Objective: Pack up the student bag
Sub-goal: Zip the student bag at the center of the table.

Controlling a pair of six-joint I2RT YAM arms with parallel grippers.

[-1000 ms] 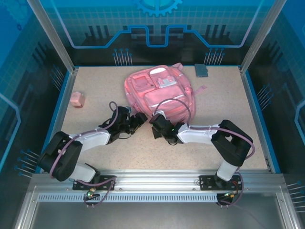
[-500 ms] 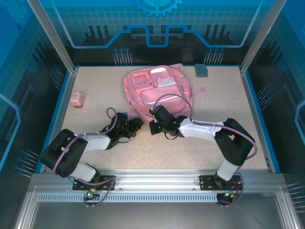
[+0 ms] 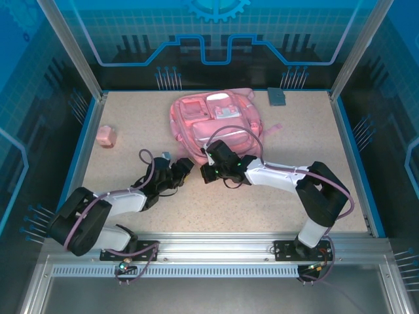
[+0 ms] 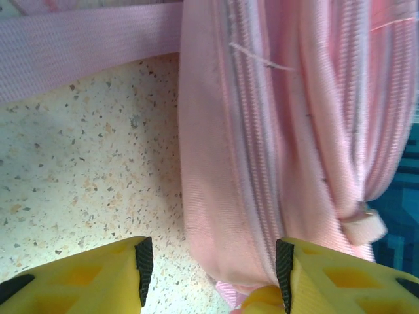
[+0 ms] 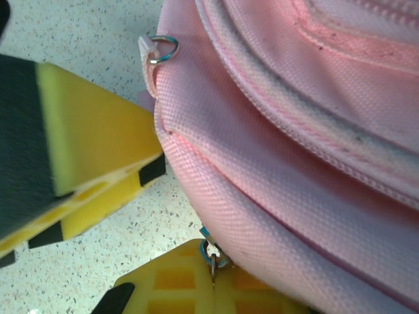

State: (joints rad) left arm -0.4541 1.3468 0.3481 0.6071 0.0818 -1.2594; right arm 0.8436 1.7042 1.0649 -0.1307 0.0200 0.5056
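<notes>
A: Where is the soft pink fabric backpack (image 3: 219, 118)?
B: Flat on the speckled tabletop (image 3: 294, 144), far centre, front pockets up. A small pink block (image 3: 106, 136) sits well apart to the left. A flat grey item (image 3: 277, 96) lies near the far right corner.
A: State of the left gripper (image 4: 211, 261)?
B: At the bag's near left corner, jaws spread. A fold of pink fabric with a pale zip line lies between the yellow fingers (image 4: 78, 278). It touches the right one; bare table shows beside the left.
A: And the right gripper (image 5: 211, 268)?
B: Same corner, just beside the other. Jaws pressed together, pinching a small metal zip pull (image 5: 209, 252).
</notes>
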